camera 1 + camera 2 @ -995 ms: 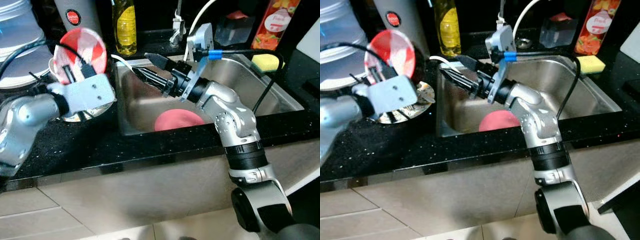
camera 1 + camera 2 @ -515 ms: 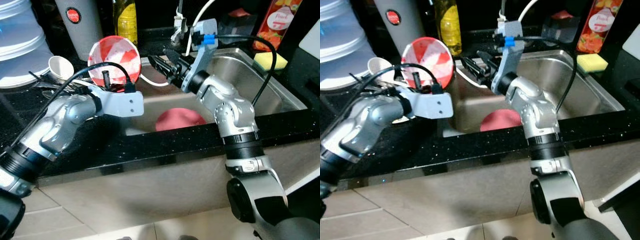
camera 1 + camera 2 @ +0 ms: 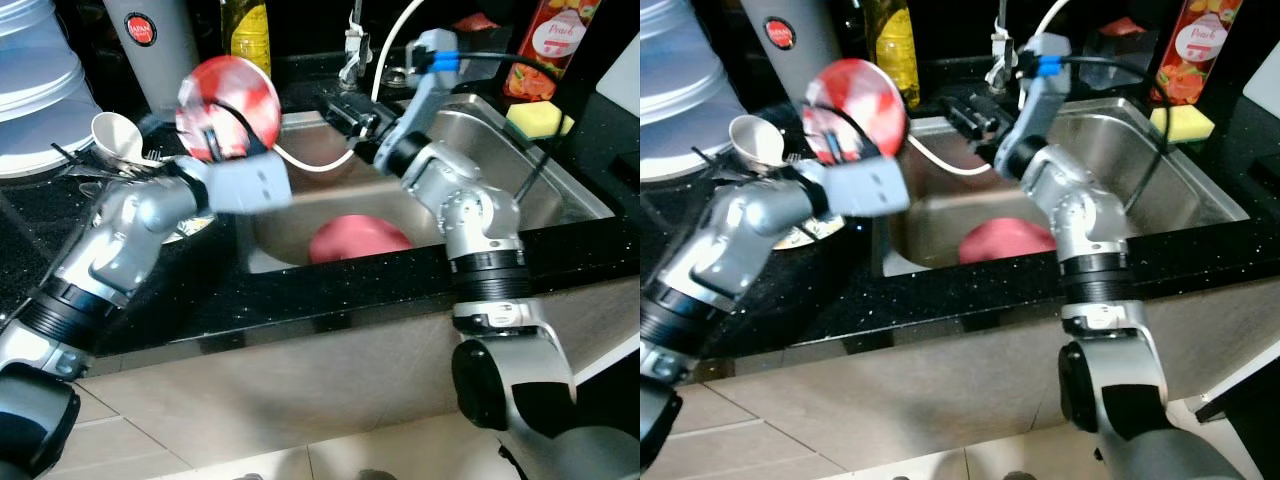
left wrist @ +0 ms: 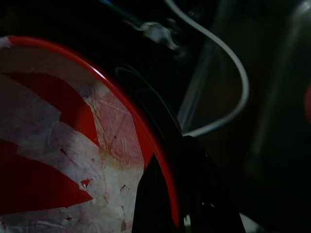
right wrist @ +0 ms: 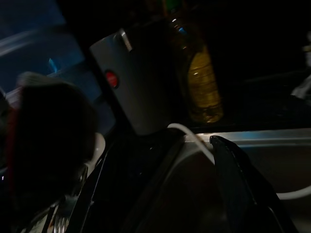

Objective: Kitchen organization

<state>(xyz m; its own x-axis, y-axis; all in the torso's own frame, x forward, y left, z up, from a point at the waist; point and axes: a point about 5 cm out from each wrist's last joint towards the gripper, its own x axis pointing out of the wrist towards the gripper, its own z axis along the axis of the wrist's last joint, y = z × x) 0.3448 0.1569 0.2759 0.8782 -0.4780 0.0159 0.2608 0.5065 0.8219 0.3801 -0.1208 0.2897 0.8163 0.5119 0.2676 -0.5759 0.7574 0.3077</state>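
Left gripper (image 4: 172,194) holds a red-and-white plate (image 3: 227,94) on edge over the dark counter (image 3: 300,290), at the left rim of the sink (image 3: 575,195).

At far left a stack of pale containers (image 3: 40,80) stands by a white cup (image 3: 116,134) and a grey canister (image 3: 150,45). The left gripper's black fingers are closed on the plate's rim, the plate upright and facing the camera. A yellow bottle (image 3: 250,35) stands behind it. In the sink basin lies a pink dish (image 3: 358,238), near the front wall. The right gripper (image 3: 350,112) hovers over the sink's far left corner, its fingers spread apart and empty, a white hose (image 3: 315,165) curving below. At far right, a yellow sponge (image 3: 535,118) sits beside an orange carton (image 3: 553,45).
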